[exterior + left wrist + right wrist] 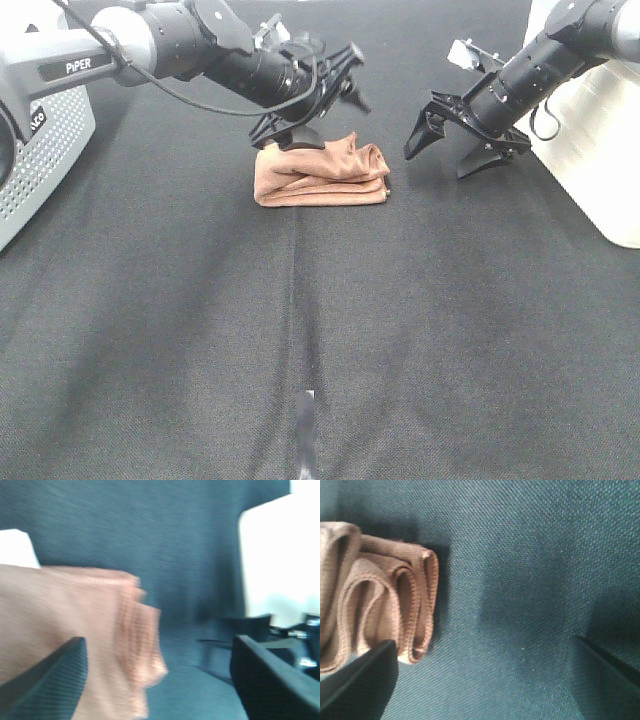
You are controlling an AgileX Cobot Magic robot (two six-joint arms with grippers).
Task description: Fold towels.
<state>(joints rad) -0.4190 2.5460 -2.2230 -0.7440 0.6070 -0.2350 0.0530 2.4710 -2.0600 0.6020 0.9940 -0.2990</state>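
Observation:
The reddish-brown towel [320, 172] lies folded into a thick bundle on the black cloth, at the centre back. Its stacked hemmed edges show in the right wrist view [375, 610]; it is blurred in the left wrist view [75, 620]. A white tag shows. My left gripper [320, 115] is open over the towel's back edge, with one finger low at the towel's back left corner; it holds nothing [157, 680]. My right gripper [447, 155] is open and empty, just right of the towel and apart from it [485, 680].
A white container [600, 150] stands at the right edge, close behind the right arm. A grey perforated housing [40, 160] stands at the left edge. A pale seam [300, 300] runs down the cloth towards the front.

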